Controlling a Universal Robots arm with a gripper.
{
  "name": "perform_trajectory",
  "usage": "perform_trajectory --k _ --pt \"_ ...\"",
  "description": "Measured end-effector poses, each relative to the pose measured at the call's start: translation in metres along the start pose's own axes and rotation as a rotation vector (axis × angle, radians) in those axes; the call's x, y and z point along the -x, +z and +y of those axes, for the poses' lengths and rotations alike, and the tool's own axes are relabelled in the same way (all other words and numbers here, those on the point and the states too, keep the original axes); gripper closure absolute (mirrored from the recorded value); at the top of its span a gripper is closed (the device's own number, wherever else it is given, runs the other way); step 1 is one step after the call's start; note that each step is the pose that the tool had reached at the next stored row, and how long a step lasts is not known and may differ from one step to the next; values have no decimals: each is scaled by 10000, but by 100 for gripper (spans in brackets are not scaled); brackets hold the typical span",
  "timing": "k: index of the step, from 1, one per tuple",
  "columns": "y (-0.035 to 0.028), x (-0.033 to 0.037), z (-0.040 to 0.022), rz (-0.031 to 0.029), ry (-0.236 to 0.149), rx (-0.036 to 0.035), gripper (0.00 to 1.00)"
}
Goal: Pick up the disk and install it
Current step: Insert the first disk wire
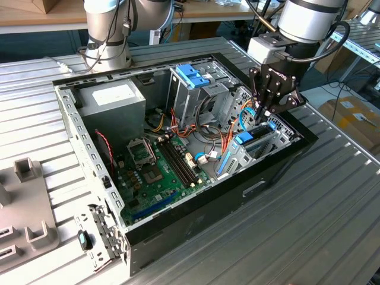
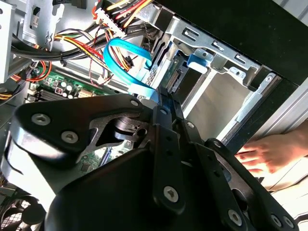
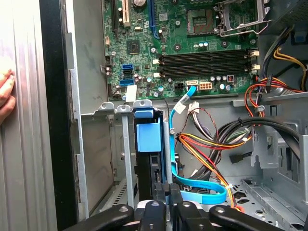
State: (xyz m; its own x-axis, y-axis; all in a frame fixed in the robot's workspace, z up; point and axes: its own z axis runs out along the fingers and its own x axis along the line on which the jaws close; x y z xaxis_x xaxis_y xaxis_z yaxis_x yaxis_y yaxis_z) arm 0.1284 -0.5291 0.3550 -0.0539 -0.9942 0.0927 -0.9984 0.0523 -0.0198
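The end effector was pinched together at the edge of the disk in its bay, which, I reckoned, wanted a straight push clear of the blue cable.

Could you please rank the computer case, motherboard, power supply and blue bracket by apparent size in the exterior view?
1. computer case
2. motherboard and power supply: too alike to rank
3. blue bracket

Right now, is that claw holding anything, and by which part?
The gripper seems to hold nothing, its shut fingers at the disk's end edge, the disk standing in the drive cage.
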Motion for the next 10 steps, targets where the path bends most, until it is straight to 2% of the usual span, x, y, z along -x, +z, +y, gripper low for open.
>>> perform_trajectory --k 10 --pt "2 0 0 0 0 0 84"
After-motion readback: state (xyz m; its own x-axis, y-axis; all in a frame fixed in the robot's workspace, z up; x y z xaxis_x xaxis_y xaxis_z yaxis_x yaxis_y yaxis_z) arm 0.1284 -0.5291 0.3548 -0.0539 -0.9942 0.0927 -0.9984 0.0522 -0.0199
